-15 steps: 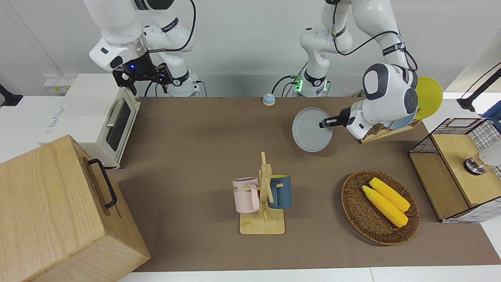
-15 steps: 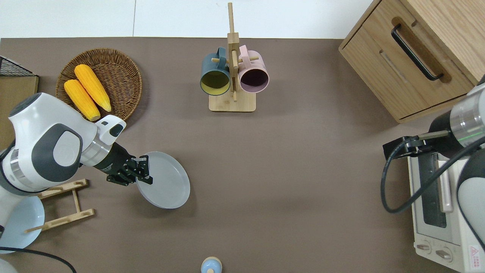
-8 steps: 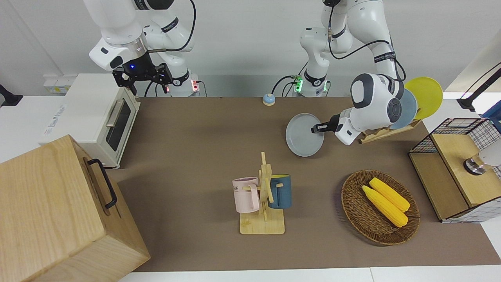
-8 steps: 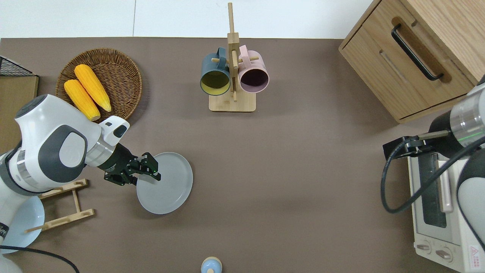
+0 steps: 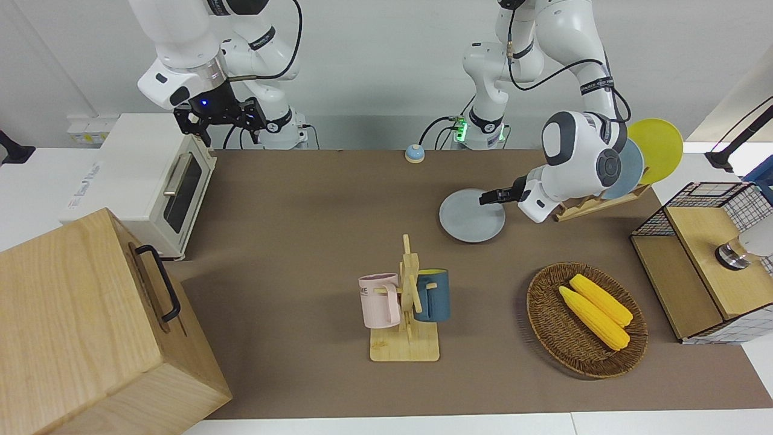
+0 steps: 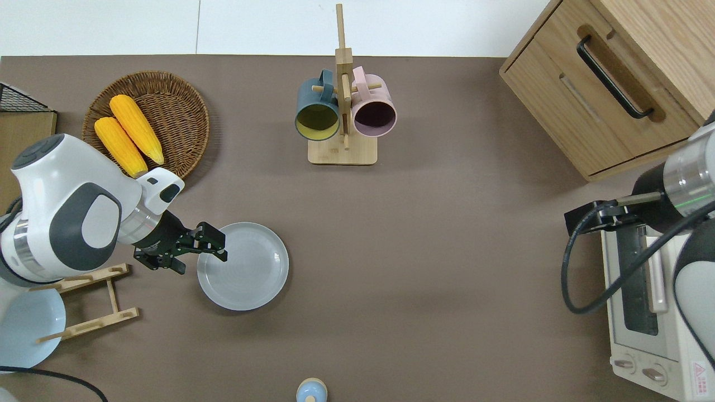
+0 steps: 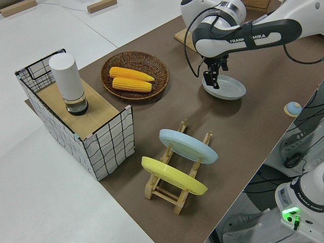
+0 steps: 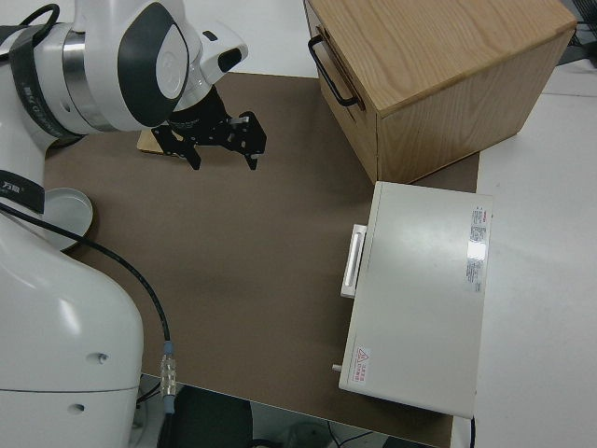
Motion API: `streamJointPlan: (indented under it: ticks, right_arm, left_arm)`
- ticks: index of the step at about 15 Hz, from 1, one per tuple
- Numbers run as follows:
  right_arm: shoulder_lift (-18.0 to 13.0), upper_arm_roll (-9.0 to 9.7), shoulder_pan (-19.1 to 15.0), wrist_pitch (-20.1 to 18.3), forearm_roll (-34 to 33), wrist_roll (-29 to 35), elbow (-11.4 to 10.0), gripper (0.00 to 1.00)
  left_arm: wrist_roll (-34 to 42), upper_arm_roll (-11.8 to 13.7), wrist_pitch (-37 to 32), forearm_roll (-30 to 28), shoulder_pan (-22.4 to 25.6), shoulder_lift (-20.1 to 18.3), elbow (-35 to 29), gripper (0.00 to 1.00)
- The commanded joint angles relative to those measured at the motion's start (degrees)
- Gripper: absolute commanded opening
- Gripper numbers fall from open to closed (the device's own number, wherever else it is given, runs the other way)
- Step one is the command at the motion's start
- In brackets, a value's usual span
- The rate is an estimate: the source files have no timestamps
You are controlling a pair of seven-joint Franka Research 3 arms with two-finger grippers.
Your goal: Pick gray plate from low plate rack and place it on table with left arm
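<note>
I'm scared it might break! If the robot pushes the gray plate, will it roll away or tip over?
Probably neither. The gray plate lies flat on the table, so a push would likely slide it. It looks stiff, keeping its round shape. It may be breakable, with a smooth, possibly slippery rim below the left gripper's fingers.

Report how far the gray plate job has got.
Done: the gray plate is out of the low plate rack and lies flat on the table. In hand: the left gripper, open, is at the plate's rim. Left: draw the arm clear. The right arm is parked.
</note>
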Motion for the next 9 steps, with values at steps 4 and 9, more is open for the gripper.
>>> streamJointPlan:
  ticks: [4, 9]
  right_arm:
    - [-0.12, 1.21, -1.32, -0.62, -0.28, 0.68, 0.33, 0.983]
    - [-0.12, 1.21, -1.32, -0.62, -0.28, 0.68, 0.33, 0.983]
  left_arm:
    - [0.18, 1.33, -4.45, 8.61, -0.40, -4.36, 5.81, 0.99]
    - [-0.34, 0.02, -5.25, 19.94, -0.49, -7.70, 10.04, 0.99]
